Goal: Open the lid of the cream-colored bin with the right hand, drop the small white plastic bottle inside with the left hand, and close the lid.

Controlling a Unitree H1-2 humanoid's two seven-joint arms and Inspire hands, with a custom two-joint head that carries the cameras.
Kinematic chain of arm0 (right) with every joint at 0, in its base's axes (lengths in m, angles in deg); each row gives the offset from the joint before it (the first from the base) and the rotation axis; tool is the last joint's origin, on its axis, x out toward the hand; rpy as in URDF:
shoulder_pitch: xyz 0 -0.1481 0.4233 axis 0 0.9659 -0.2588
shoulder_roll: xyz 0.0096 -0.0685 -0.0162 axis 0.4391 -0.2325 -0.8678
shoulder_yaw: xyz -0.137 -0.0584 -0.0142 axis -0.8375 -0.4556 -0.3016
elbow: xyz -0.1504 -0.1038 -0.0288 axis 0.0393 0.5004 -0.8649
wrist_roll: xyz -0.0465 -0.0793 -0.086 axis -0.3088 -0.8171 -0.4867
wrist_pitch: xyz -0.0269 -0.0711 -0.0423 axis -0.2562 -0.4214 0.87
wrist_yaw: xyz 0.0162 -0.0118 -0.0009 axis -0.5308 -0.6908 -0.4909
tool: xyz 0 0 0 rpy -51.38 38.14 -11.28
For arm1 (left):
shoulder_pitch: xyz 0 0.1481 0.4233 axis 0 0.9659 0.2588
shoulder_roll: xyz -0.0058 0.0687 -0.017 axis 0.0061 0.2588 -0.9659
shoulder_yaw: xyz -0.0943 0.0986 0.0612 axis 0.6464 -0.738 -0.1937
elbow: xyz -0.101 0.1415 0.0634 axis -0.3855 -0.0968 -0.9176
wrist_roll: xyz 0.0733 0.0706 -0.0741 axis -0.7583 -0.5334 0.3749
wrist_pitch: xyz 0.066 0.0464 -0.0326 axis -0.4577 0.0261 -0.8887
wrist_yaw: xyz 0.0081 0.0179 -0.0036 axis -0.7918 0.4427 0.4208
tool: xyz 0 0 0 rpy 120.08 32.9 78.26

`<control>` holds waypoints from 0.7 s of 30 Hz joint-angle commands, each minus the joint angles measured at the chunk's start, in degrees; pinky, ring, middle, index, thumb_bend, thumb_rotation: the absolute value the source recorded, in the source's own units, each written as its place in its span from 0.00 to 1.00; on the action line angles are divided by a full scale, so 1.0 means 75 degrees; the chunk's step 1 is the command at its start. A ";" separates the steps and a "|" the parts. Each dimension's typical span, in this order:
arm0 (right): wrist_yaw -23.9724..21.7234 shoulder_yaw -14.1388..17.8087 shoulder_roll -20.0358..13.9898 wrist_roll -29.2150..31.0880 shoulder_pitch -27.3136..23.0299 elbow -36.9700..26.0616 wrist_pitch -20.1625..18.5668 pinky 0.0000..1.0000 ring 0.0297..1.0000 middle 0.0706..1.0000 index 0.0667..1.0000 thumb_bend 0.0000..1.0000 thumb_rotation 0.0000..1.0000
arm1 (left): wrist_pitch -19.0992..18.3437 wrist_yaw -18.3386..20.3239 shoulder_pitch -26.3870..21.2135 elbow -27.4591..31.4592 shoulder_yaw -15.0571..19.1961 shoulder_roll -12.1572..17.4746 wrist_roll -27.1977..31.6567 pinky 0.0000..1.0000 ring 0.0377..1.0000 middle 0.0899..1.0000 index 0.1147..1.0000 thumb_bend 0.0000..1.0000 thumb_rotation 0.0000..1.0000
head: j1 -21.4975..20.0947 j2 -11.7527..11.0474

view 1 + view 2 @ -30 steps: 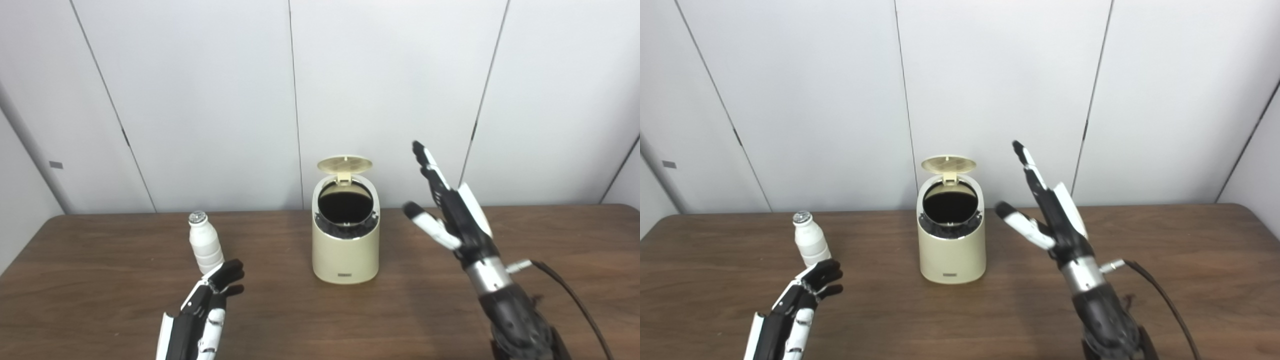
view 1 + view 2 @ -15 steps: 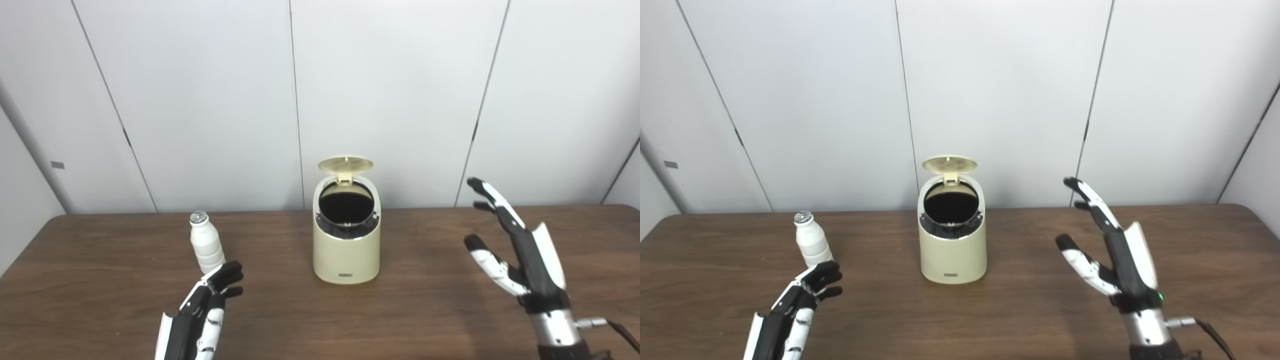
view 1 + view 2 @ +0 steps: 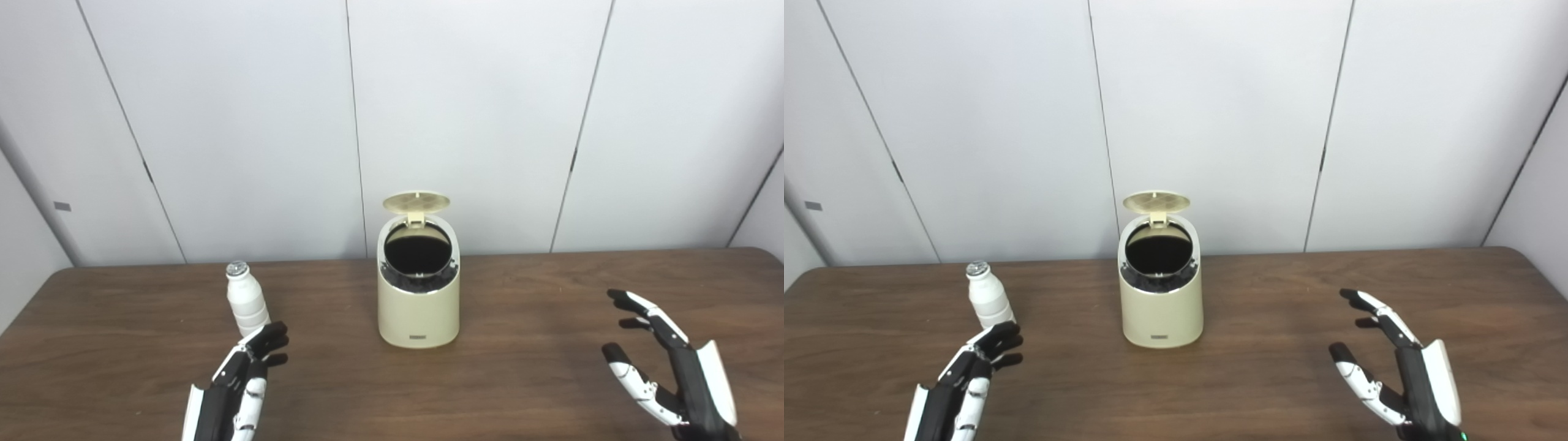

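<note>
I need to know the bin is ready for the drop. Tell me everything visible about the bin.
The bin is a small, cream-colored, rounded tub that looks like plastic, standing upright on the brown table near its middle. Its round lid is flipped up on a rear hinge, exposing a dark, slanted opening. A small dark label sits low on its front. Nothing touches it; both hands are apart from it.

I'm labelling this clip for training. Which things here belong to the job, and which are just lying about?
Part of the job: cream bin, its lid raised; white bottle standing upright; left hand; right hand.

Just there: wooden table; wall panels.
</note>
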 commanded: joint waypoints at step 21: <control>0.1149 -0.0743 -0.1088 -0.0131 -0.0354 0.0337 0.0269 0.64 0.77 0.80 0.75 0.19 0.38 | -0.1498 -0.1681 -0.1201 0.1503 0.1711 0.0768 -0.1924 0.83 0.94 0.97 0.95 0.88 0.38 | 0.1168 0.0039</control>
